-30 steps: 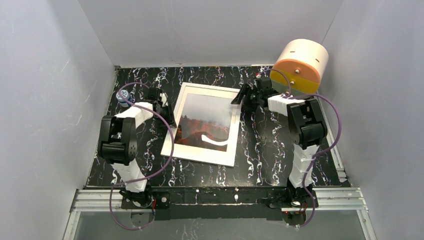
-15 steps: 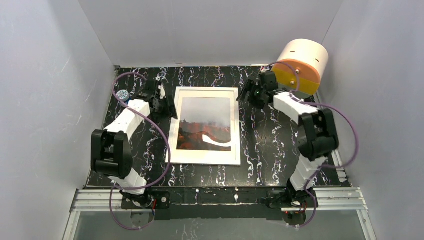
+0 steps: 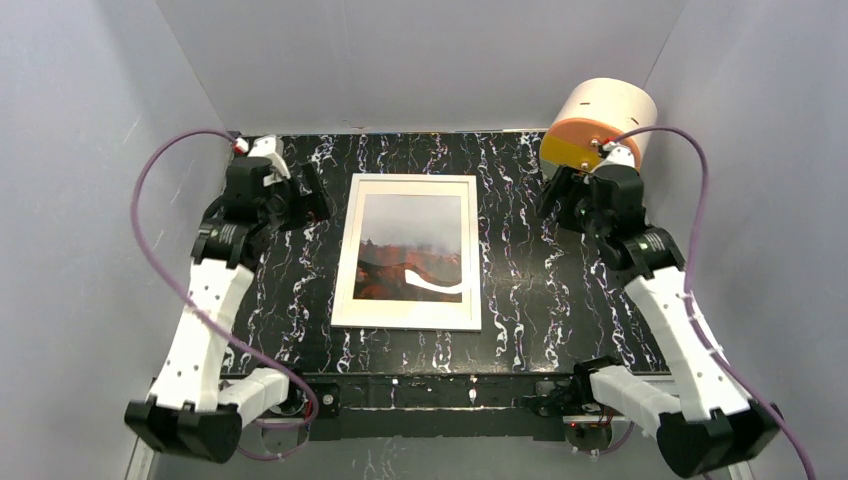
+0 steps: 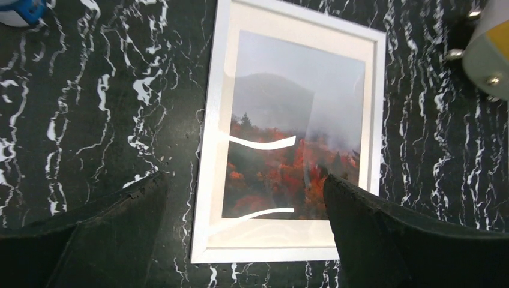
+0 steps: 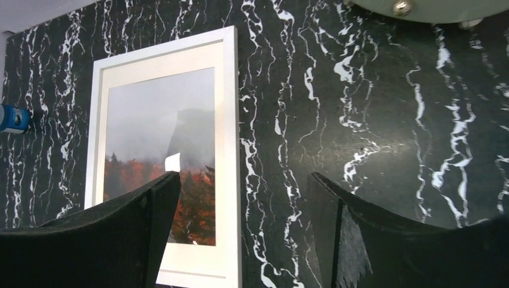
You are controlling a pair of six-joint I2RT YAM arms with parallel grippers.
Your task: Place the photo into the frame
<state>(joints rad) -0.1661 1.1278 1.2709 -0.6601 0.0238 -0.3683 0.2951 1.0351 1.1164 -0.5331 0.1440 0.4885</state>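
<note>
The frame (image 3: 408,180), white-rimmed, lies flat in the middle of the black marbled table. The photo (image 3: 412,248) of orange-red forest under grey mist sits inside it behind the glossy pane. My left gripper (image 3: 308,198) hovers left of the frame's far corner, open and empty. My right gripper (image 3: 562,195) hovers right of the frame, near the drum, open and empty. The left wrist view looks down on the frame (image 4: 210,150) and photo (image 4: 294,138) between the spread fingers of the left gripper (image 4: 243,179). The right wrist view shows the frame (image 5: 231,150) and photo (image 5: 162,126) to the left, with the right gripper (image 5: 243,175) wide apart.
A white-and-orange drum (image 3: 600,130) stands at the far right corner, close behind the right gripper. A small blue object (image 4: 21,9) lies at the far left of the table. Grey walls enclose the table on three sides.
The frame turned from skewed to square on the table. Both arms pulled away from it and outward. The left gripper opened wide.
</note>
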